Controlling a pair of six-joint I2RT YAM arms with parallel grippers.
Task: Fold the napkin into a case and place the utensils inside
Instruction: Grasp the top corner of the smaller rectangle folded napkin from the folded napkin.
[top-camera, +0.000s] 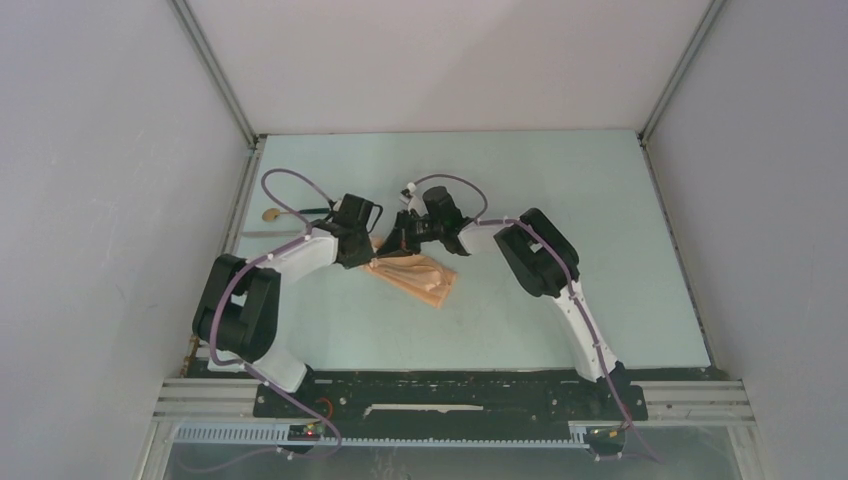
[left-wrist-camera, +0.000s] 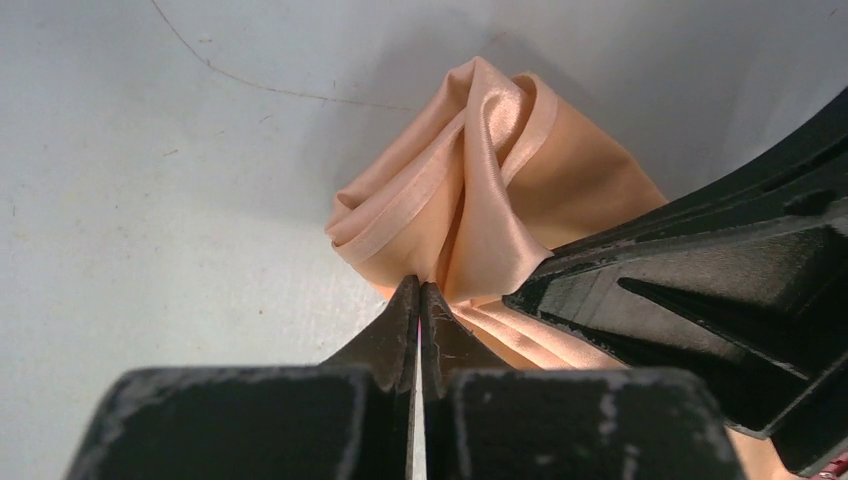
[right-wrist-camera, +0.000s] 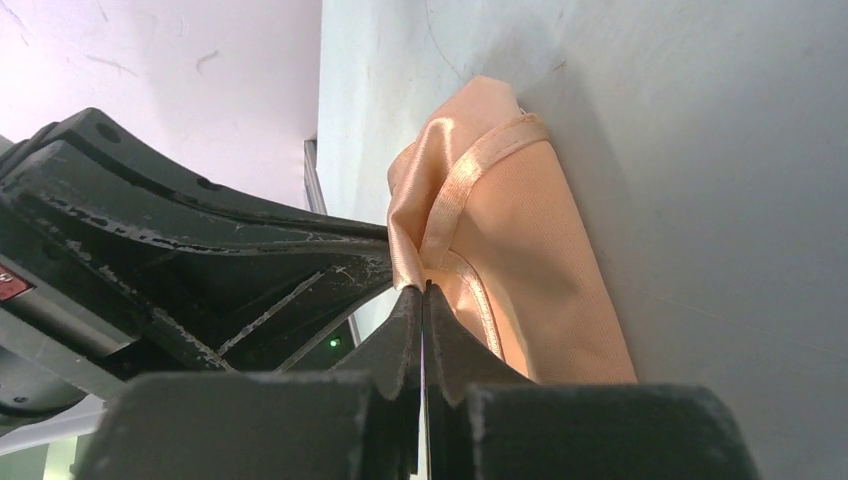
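The peach napkin (top-camera: 418, 277) lies partly folded in a wedge on the table, its far left end bunched up. My left gripper (top-camera: 370, 248) is shut on a bunched hemmed fold of the napkin (left-wrist-camera: 500, 170); the fingertips (left-wrist-camera: 421, 290) pinch the cloth. My right gripper (top-camera: 394, 244) is shut on the hemmed edge of the napkin (right-wrist-camera: 520, 230), close beside the left one. The spoon (top-camera: 272, 213) with gold bowl and dark handle lies at the far left, with the thin silvery utensil (top-camera: 262, 233) just nearer. No finished case shows.
The left enclosure wall and its metal rail (top-camera: 238, 200) run close to the utensils. The right gripper's black body (left-wrist-camera: 720, 290) fills the right of the left wrist view; the left gripper's body (right-wrist-camera: 190, 250) fills the left of the right wrist view.
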